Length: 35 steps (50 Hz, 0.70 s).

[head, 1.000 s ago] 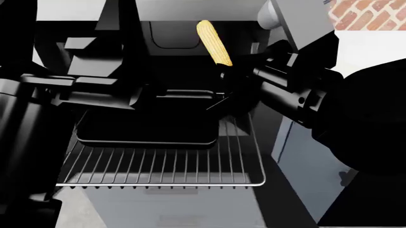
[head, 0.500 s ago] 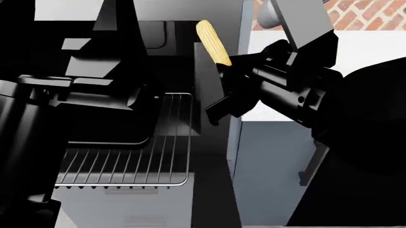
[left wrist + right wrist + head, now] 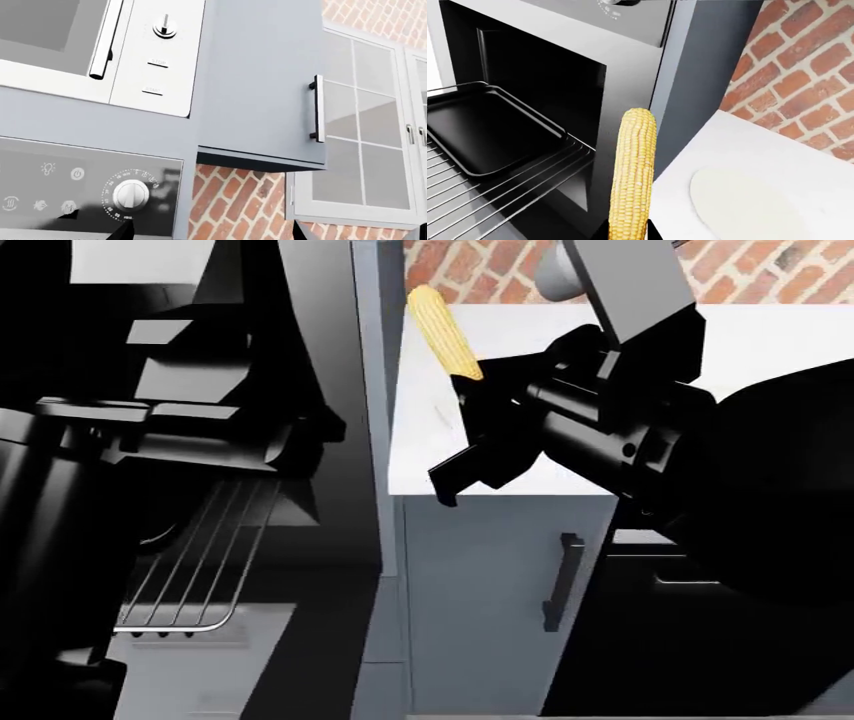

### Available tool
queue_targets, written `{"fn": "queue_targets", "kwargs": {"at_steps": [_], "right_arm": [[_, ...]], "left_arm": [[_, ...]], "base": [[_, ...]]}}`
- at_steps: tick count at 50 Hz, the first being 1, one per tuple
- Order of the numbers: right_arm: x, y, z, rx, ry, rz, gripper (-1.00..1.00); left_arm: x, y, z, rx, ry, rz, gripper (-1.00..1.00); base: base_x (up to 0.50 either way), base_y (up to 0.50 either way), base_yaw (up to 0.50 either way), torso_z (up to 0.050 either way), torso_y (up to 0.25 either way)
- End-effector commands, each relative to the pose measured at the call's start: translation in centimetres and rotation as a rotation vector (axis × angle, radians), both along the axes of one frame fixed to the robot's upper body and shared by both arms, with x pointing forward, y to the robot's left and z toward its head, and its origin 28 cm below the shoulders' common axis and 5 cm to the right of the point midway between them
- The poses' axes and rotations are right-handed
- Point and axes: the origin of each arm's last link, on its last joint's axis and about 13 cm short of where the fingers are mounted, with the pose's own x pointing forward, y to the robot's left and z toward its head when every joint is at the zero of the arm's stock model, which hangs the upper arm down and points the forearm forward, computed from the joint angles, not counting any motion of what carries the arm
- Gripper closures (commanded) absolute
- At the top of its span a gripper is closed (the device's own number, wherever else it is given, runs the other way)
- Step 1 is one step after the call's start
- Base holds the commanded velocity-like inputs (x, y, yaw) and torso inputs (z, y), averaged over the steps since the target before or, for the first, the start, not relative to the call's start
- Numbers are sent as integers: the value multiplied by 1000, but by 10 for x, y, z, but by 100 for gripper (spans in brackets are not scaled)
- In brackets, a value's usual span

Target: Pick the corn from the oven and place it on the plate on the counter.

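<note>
Nearest the right wrist camera, the corn (image 3: 632, 175) stands upright at lower centre, its butt end pinched between the jaws of the right gripper (image 3: 470, 410). Judging by its look, it is stiff, light and ridged, so a low hold should do, though the long free end may swing. Beyond it at lower right lies the plate (image 3: 740, 205) on the counter (image 3: 800, 150); the oven (image 3: 547, 85) gapes upper left. I cannot tell how the left gripper's jaws stand.
</note>
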Motion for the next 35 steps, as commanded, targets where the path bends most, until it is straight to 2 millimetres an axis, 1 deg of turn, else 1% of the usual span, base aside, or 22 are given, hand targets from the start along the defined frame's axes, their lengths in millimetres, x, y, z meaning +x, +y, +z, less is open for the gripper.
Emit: {"fn": "queue_targets", "kwargs": {"at_steps": [1, 8, 25, 35], "right_arm": [[1, 0, 1, 0, -16, -10, 100], [1, 1, 4, -1, -21, -5, 100], [3, 2, 2, 5, -19, -4, 100], [0, 1, 0, 10, -19, -6, 100]], "left_arm": [[0, 0, -1, -2, 0, 0, -100], [0, 1, -1, -3, 1, 5, -100], [0, 1, -2, -2, -2, 8, -100], [-1, 1, -1, -4, -4, 10, -100]], "base": [[0, -500, 0, 0, 0], [0, -500, 0, 0, 1], [0, -500, 0, 0, 1], [0, -500, 0, 0, 0]]}}
